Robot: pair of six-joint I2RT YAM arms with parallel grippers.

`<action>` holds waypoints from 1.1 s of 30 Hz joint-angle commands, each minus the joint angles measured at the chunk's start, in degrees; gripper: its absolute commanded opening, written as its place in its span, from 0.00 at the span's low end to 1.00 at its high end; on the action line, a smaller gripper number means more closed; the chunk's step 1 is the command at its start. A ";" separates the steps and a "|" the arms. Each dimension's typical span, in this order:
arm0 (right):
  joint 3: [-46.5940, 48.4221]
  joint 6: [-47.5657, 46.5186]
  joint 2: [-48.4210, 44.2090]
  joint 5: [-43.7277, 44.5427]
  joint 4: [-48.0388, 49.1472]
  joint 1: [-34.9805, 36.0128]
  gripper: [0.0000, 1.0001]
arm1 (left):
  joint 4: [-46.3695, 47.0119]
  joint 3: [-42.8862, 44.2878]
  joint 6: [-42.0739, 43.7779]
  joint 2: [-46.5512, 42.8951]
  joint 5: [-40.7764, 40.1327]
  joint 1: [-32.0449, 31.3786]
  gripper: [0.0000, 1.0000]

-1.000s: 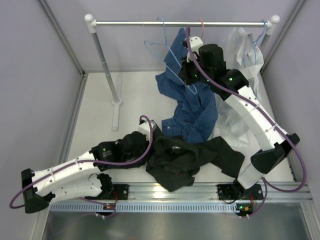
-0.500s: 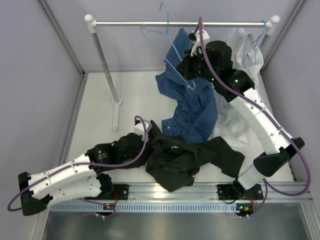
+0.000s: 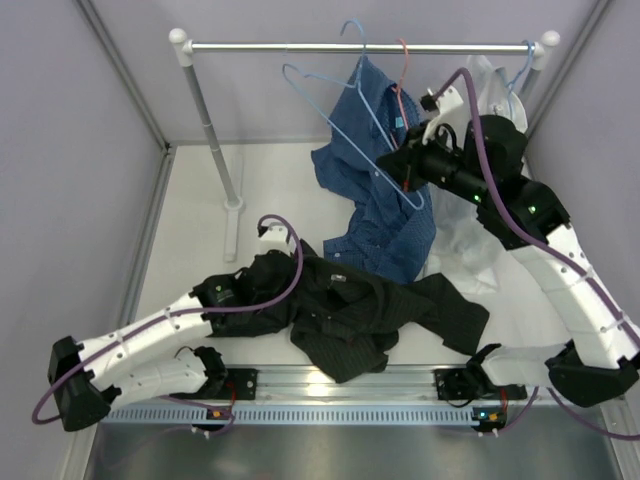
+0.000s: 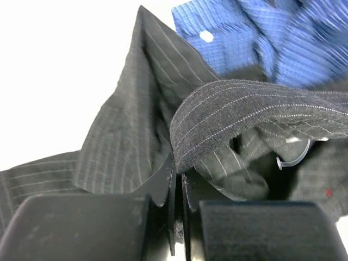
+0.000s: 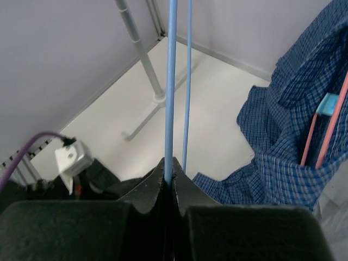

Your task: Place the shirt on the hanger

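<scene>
1. Fetching the hanger [image 5: 171,81] while keeping hold of the shirt [image 3: 370,310]: judged to be the step in hand.
2. Pinched tight on the light-blue wire with the right gripper [image 5: 169,176], up at 1 o'clock in the top view, just beside the blue checked shirt [image 3: 385,210] and the red hanger [image 3: 400,70].
3. Cannot tell whether the hook rests on the rail [image 3: 300,46] at 12 o'clock or hangs clear of it.
4. Lying crumpled on the table [image 3: 270,190] at 6 o'clock, just ahead of the arm bases and well apart from the hanger: so much for the shirt.
5. Clamped on a fold of pinstriped cloth at the shirt's 9 o'clock edge with the left gripper [image 4: 178,179].
6. Next, probably: bringing the hanger down toward 6 o'clock, lifting and spreading the cloth, then threading one wire shoulder through the neck opening.
7. Worth watching: snagging the checked shirt on the way.
</scene>
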 commanded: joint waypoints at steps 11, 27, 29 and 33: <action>-31.78 4.61 -38.35 -9.66 -16.32 -0.20 0.00 | 4.94 13.45 2.80 15.65 5.64 13.83 0.00; -38.99 5.57 -45.91 -9.92 -28.39 -0.20 0.00 | 6.70 19.25 3.15 19.35 20.24 16.21 0.00; -41.10 6.10 -46.53 -11.42 -27.24 -0.28 0.00 | 6.70 19.16 3.24 18.56 21.56 16.21 0.00; -42.16 6.72 -46.01 -9.32 -25.05 -0.28 0.00 | 6.96 19.16 3.24 17.68 31.01 16.13 0.00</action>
